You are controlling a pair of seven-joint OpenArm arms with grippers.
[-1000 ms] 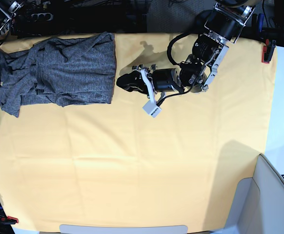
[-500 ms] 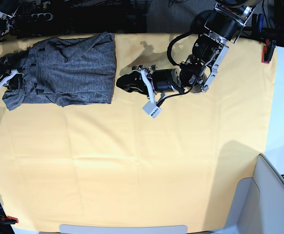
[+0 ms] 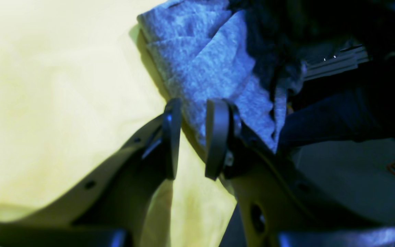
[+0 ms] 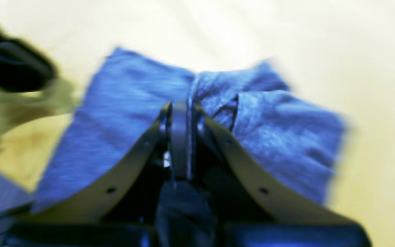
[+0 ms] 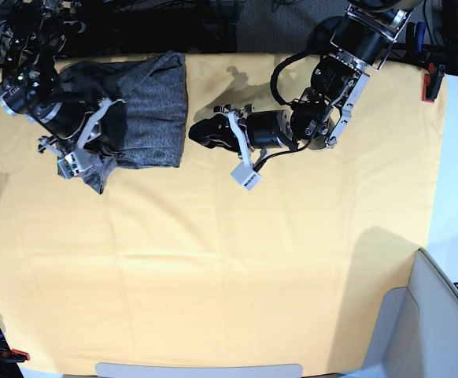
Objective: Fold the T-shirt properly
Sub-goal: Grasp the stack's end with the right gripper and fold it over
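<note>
Now that its left end has been carried rightward over the body, the shirt (image 5: 146,110) lies far-left on the cloth (image 5: 213,268) as a more compact bundle than a second ago. The right gripper (image 5: 75,161), clamped on a pinch of its fabric, made that fold, so the sleeve side looks tucked in. The left gripper (image 5: 201,132) rests partly open and empty just right of the shirt's edge.

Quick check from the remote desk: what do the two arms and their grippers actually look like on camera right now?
Both arms are black, jointed and bulky, with exposed black cabling looping along the left arm. The left gripper has black fingers on pale brackets and a white block at its side. The right gripper shows the same dark curved fingers on light, hole-drilled brackets.
</note>
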